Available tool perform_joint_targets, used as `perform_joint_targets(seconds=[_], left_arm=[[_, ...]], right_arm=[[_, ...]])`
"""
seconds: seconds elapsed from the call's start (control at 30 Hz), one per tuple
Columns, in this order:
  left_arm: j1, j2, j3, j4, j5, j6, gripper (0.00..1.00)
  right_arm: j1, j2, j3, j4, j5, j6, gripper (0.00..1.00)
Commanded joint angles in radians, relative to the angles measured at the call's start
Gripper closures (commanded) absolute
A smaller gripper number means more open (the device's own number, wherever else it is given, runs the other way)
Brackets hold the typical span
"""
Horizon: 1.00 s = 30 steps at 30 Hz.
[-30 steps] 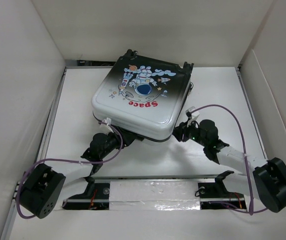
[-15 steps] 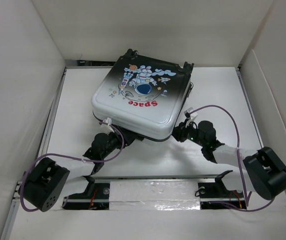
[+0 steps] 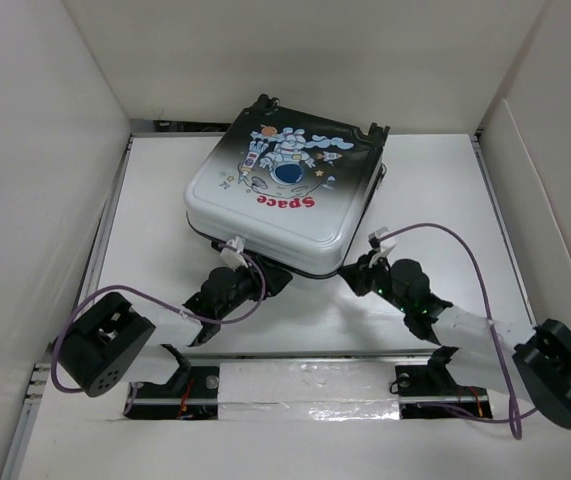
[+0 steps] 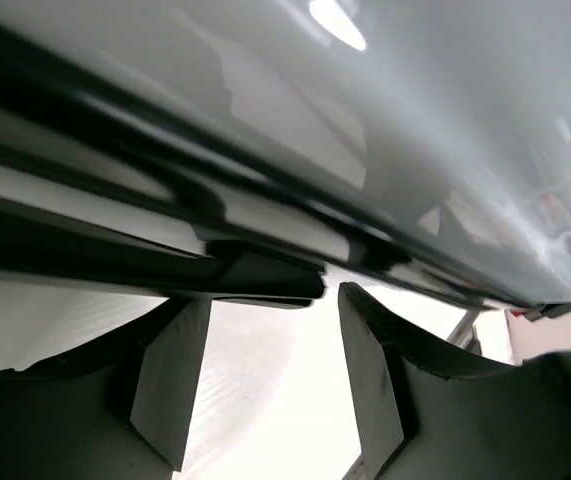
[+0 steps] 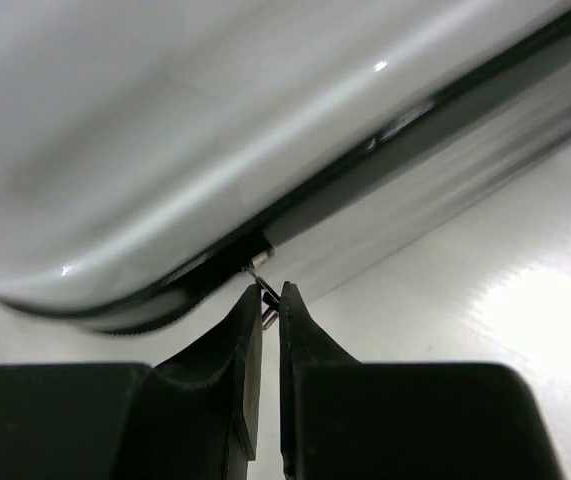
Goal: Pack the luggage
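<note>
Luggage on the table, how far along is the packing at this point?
Looks done: the luggage lies flat with its shell closed, astronaut print up. In hand: the right gripper is pinched on the small metal zipper pull at the dark seam, while the left gripper sits open at the near edge. Left: running the zip around; how much is already zipped cannot be told.

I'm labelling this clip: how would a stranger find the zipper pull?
Start at the astronaut-print suitcase in the middle of the white table. Follow its dark zipper seam to the near right corner; the zipper pull is the only shiny metal tab there, pinched by the right gripper.
</note>
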Motion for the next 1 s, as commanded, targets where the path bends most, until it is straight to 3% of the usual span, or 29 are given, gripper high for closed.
perform_joint_targets(seconds=[0.0, 0.1, 0.27, 0.5, 0.8, 0.97], left_arm=[[-0.050, 0.038, 0.119, 0.148, 0.003, 0.014, 0.49], [-0.050, 0.081, 0.152, 0.175, -0.012, -0.005, 0.49], [-0.050, 0.124, 0.204, 0.189, -0.034, -0.009, 0.49], [-0.071, 0.216, 0.271, 0.229, -0.017, -0.017, 0.49], [-0.091, 0.188, 0.218, 0.202, -0.019, 0.007, 0.47], [-0.053, -0.003, 0.140, -0.053, -0.022, 0.049, 0.41]], right_arm=[[0.134, -0.107, 0.005, -0.188, 0.122, 0.027, 1.00], [0.199, -0.198, 0.002, -0.349, 0.195, 0.068, 1.00], [0.416, -0.258, 0.012, -0.475, 0.298, 0.178, 1.00], [0.662, -0.076, 0.161, -0.500, 0.430, 0.234, 1.00], [0.662, 0.270, 0.305, -0.261, 0.646, 0.280, 1.00], [0.662, 0.316, 0.306, -0.242, 0.632, 0.275, 1.00]])
